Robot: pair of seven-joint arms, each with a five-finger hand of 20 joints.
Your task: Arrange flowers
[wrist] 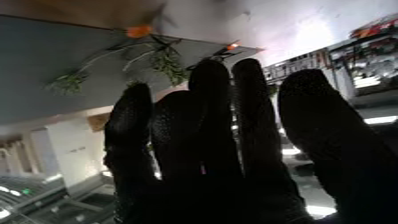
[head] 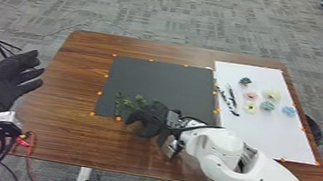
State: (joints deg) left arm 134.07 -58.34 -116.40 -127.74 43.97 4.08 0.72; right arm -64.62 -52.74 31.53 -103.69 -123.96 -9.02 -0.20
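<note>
Grey carpet [head: 150, 16] surrounds the brown table [head: 80, 67]. Just beyond the right hand [head: 147, 119] and to its left, green sprigs [head: 127, 105] lie on a dark mat [head: 163, 81]; the flowers [head: 268, 106] are farther off to its right. Its fingers are bent and slightly spread, pinching nothing. Thin, crossing stems could snag together, or skew if it brushes them. The left hand [head: 7, 78] is open, well apart.
</note>
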